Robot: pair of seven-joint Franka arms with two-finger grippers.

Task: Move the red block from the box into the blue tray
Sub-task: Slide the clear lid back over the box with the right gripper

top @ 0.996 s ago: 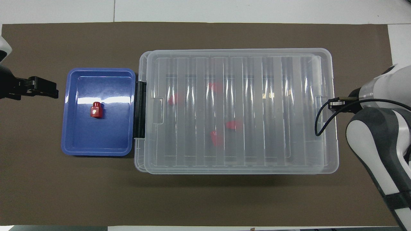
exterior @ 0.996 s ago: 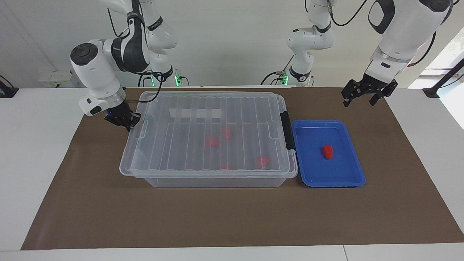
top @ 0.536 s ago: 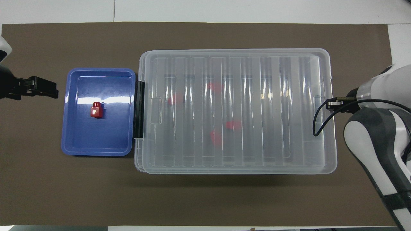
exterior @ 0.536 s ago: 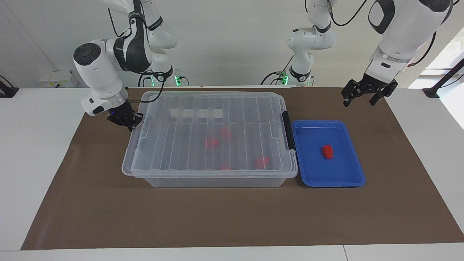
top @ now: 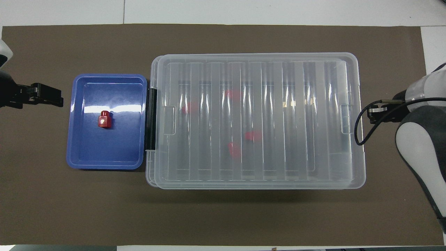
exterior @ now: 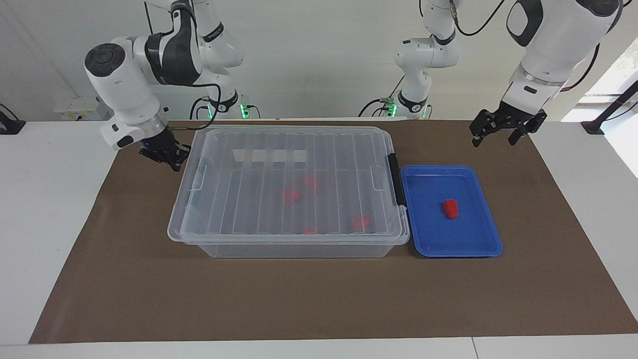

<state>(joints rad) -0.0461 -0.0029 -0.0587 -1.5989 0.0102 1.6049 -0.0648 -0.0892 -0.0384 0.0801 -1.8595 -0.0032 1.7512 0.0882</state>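
The red block [exterior: 451, 208] [top: 104, 119] lies in the blue tray [exterior: 458, 252] [top: 104, 164], near its middle. The tray sits against the latch end of the box [exterior: 249, 199] [top: 278, 122], a clear bin with its ribbed lid lying on it. Several blurred red pieces [exterior: 290, 195] [top: 253, 136] show through the lid. My right gripper [exterior: 174, 164] [top: 372, 112] is shut and holds nothing; it hangs just off the box's end toward the right arm. My left gripper [exterior: 494, 138] [top: 57, 101] waits open over the mat beside the tray.
A brown mat [exterior: 299, 299] [top: 223, 216] covers the white table. A black latch handle [exterior: 396, 179] [top: 152, 118] stands between box and tray. The right arm's cable [top: 359, 132] loops beside the box's end.
The right gripper has pulled away from the box's end, toward the right arm's side and slightly up. The lid has slid slightly toward the latch end and settled square on the box. The left arm has not moved.
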